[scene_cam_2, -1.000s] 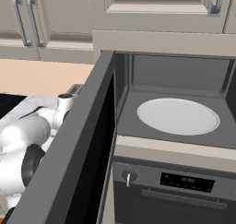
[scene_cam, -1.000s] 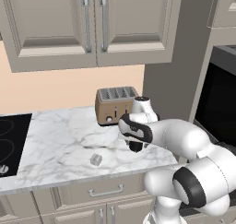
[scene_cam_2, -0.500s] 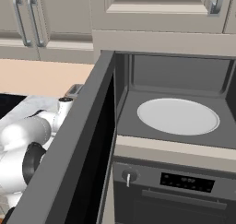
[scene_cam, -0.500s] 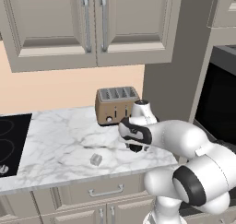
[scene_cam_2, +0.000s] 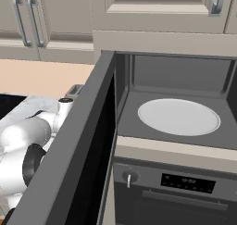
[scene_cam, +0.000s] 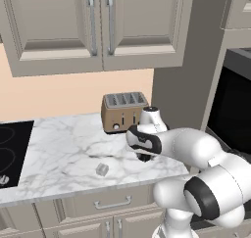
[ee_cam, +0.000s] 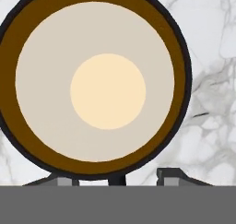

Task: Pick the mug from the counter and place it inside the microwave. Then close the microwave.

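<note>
- Left base view: the arm (scene_cam: pixel 196 156) is seen bent forward over the counter (scene_cam: pixel 63 154), with the hand lowered near the counter's right end, just in front of the toaster (scene_cam: pixel 124 111).
- A dark shape under the hand, at the gripper (scene_cam: pixel 143 156), is taken to be the mug, though most of it is hidden by the wrist. Fingers cannot be made out here.
- A small grey cube (scene_cam: pixel 102 169) lies on the marble to the left of the hand, apart from it. The black cooktop (scene_cam: pixel 12 151) is seen at the left edge, and two cabinet doors (scene_cam: pixel 98 26) hang above.
- Right base view: the microwave (scene_cam_2: pixel 176 113) stands open, its door (scene_cam_2: pixel 83 159) swung out toward the camera. The white turntable (scene_cam_2: pixel 178 116) lies bare inside. The oven panel (scene_cam_2: pixel 185 182) sits below.
- Part of the arm is seen at lower left, behind the door.
- Hand view: the mug (ee_cam: pixel 94 80) is looked into from straight above; a dark rim, pale inner wall and yellowish floor are shown. It stands on the marble.
- Two finger tips (ee_cam: pixel 168 174) are seen at the bottom edge, one under the mug's rim and one just outside it to the right. The handle appears to be straddled, but whether it is actually gripped cannot be told.
</note>
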